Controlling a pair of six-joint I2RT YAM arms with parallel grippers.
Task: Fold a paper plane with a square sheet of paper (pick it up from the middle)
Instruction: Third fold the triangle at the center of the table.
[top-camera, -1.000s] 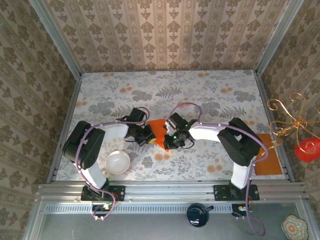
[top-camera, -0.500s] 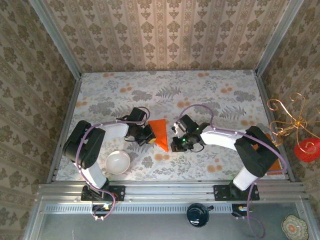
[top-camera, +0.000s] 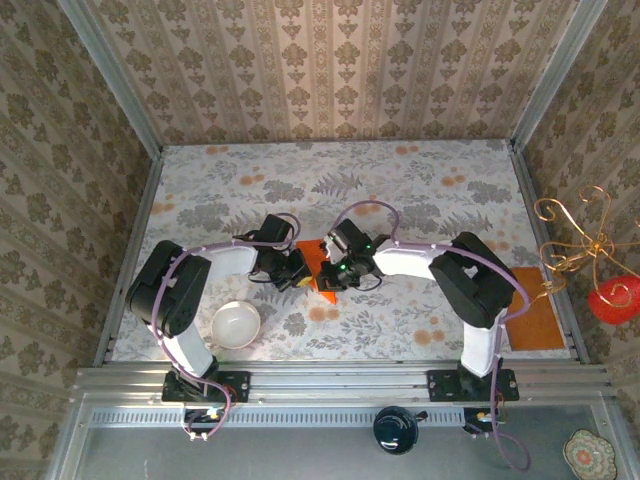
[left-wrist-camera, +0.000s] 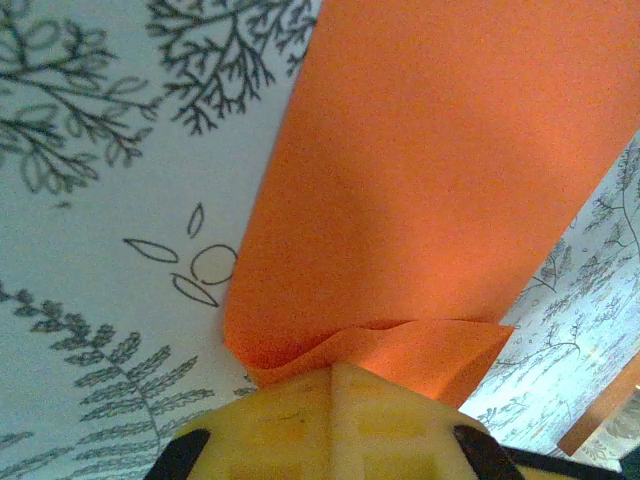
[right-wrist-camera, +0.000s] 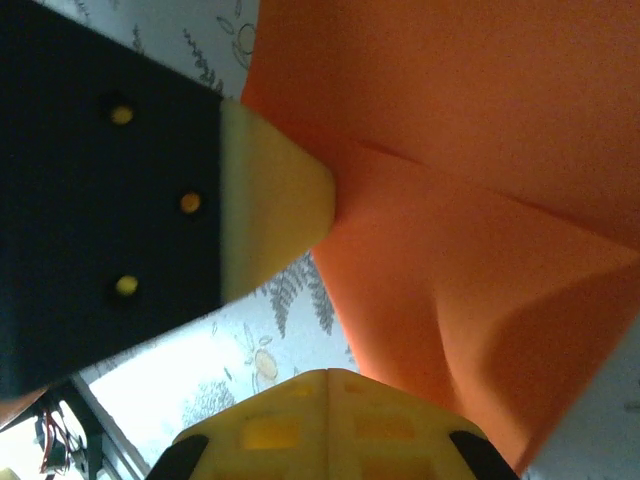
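- Two grippers are seen meeting at the middle of the floral table (top-camera: 420, 190) — the left gripper (top-camera: 298, 270) from the left, the right gripper (top-camera: 328, 274) from the right — with the square sheet of paper (top-camera: 311, 252) between them.
- The sheet is laid on the table and folded over on itself into layers. From above, a pointed orange tip is seen toward the near edge, just below the right gripper.
- From the left wrist, the left gripper's yellow fingers (left-wrist-camera: 290, 420) are seen pressed together. Their tips are set against a doubled-over edge of the sheet — whether any paper is nipped between them cannot be told.
- From the right wrist, the right gripper's fingers (right-wrist-camera: 390, 430) are likewise closed together, with their tips at the sheet's edge. Whether paper is caught there cannot be told.
- In that same view, the left gripper's yellow tip is seen touching a crease of the sheet from the left.
- A white bowl (top-camera: 235, 323) is set near the left arm's base, well apart from the sheet.
- A duller brownish-orange rectangle (top-camera: 537, 322) is laid at the table's right edge.
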